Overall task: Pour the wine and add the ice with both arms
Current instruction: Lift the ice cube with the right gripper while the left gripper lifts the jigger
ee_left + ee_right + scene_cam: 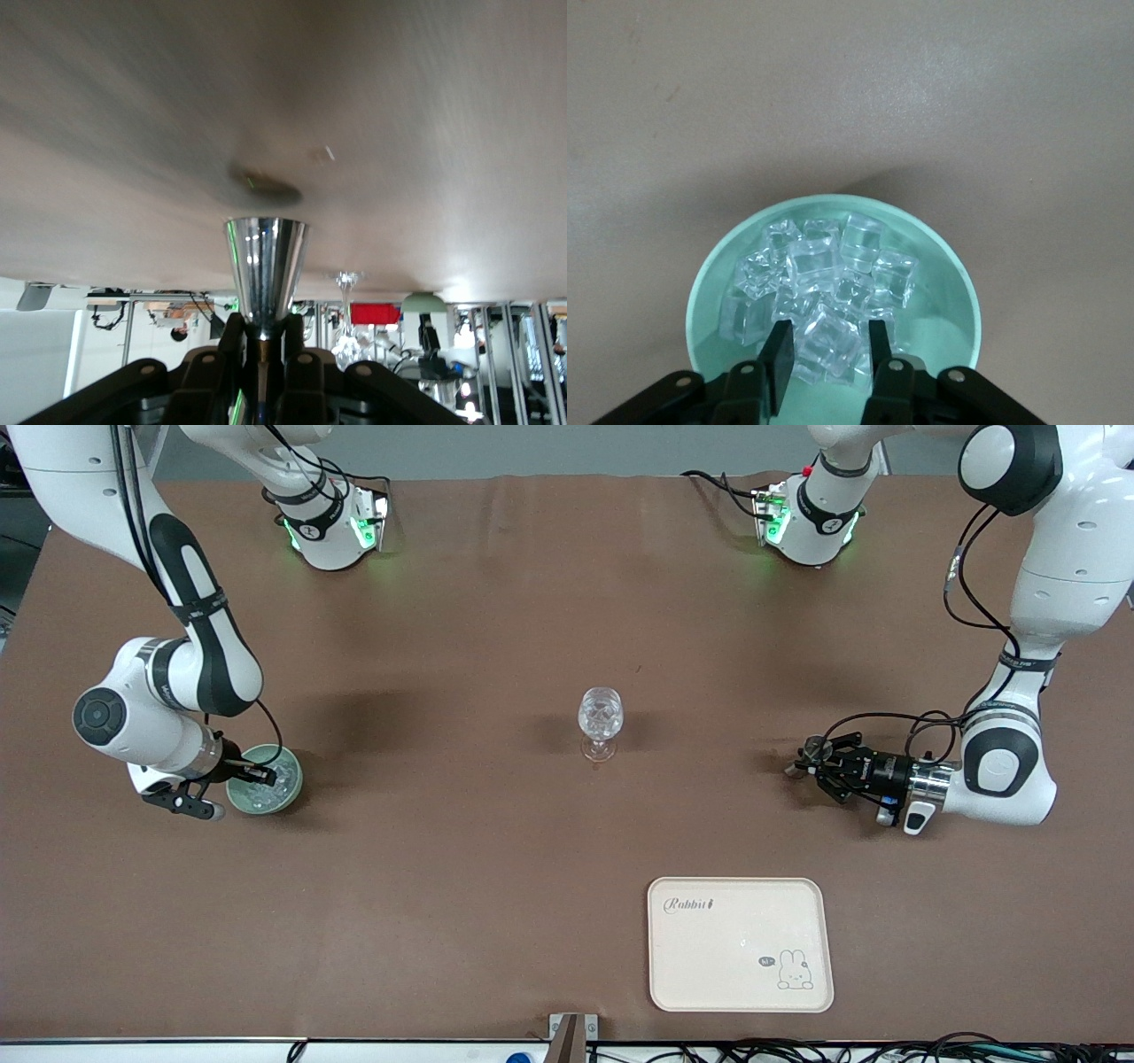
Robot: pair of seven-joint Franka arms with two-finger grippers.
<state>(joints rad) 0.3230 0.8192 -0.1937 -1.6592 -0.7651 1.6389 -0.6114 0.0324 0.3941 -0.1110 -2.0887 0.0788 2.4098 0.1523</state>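
Starting at nine o'clock from the glass [601, 717]: reaching down into the bowl [939, 336] with the right gripper [828, 354], jaws still closing around one cube [828, 329] at the edge of the ice [859, 257] heap, a finger for each flat side. Judging the ice wet, slick and hard, light but apt to squirt out of a tight squeeze; taking it square across two parallel faces, low on the pads, looking safest. Keeping clear of the neighbouring cubes, which are touching the one being grasped and may drag along with it. Standing at the table's middle, the glass looking thin, stemmed and easy to tip, so dropping ice from just above the rim rather than nudging it seems wise. Lying at five o'clock from the glass, a pale tray [740, 943], bare. Waiting at about four o'clock from the glass, low over the table, the left gripper [263, 332] closed on the narrow end of a shiny metal cup [264, 257]; smooth steel, rigid, likely slippery, so holding it at the waist suits it. No wine showing anywhere.
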